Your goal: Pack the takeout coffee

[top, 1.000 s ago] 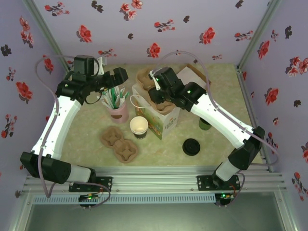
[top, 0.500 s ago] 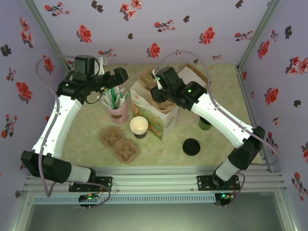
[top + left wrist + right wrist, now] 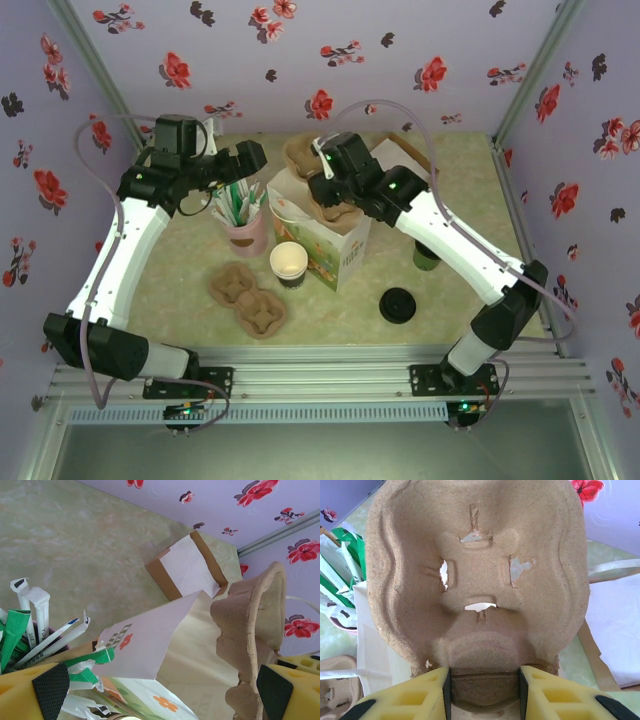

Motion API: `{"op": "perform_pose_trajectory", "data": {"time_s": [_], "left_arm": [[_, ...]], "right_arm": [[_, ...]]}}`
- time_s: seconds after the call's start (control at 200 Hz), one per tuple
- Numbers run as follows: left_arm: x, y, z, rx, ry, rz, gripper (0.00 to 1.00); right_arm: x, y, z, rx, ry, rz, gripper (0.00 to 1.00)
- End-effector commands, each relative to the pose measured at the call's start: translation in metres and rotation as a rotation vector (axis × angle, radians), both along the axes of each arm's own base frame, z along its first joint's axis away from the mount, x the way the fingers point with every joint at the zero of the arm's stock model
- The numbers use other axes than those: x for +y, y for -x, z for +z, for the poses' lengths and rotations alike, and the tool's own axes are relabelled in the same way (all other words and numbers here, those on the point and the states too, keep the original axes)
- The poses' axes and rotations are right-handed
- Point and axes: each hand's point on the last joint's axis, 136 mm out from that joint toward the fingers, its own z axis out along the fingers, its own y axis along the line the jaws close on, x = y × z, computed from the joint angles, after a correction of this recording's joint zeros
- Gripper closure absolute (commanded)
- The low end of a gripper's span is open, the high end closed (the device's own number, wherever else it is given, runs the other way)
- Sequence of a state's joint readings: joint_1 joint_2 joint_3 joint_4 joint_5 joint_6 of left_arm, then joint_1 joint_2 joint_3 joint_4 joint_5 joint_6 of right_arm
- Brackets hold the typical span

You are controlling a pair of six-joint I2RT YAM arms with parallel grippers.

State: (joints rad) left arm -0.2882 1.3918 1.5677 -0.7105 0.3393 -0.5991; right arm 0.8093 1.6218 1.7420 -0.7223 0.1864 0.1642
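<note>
In the right wrist view the bottom edge cuts off the yellow fingers (image 3: 420,700) of the right tool (image 3: 484,695), and the pulp carrier (image 3: 475,570) clamped between them blocks most of the paper bag (image 3: 375,652). From above, that arm covers the jaws and much of the carrier, and hides most of a dark green object (image 3: 425,258) on the bench (image 3: 470,180), too little showing to name it. In the left wrist view the picture's edges crop the stirrers (image 3: 30,615) and the black pads (image 3: 50,690) of the left tool (image 3: 162,692).

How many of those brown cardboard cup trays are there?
2. One carrier lies on the table, front left; the second carrier is in the right gripper above the bag. More could hide inside the bag.
</note>
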Motion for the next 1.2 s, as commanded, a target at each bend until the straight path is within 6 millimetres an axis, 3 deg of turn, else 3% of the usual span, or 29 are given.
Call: {"op": "perform_pose_trajectory", "data": {"time_s": [0.0, 0.225, 0.545, 1.195], "left_arm": [[-0.001, -0.005, -0.007, 0.0, -0.012, 0.005, 0.01], [-0.001, -0.006, -0.01, 0.004, -0.015, 0.006, 0.01], [-0.002, -0.007, -0.013, 0.009, -0.011, 0.009, 0.01], [-0.006, -0.008, -0.02, 0.023, -0.015, 0.002, 0.01]], "right_arm": [[0.006, -0.006, 0.0, -0.025, -0.012, 0.014, 0.63], [0.005, 0.002, -0.015, -0.007, -0.022, 0.034, 0.63], [-0.007, 0.018, -0.01, 0.002, -0.029, 0.055, 0.63], [-0.005, 0.036, -0.034, 0.095, 0.034, 0.143, 0.64]]}}
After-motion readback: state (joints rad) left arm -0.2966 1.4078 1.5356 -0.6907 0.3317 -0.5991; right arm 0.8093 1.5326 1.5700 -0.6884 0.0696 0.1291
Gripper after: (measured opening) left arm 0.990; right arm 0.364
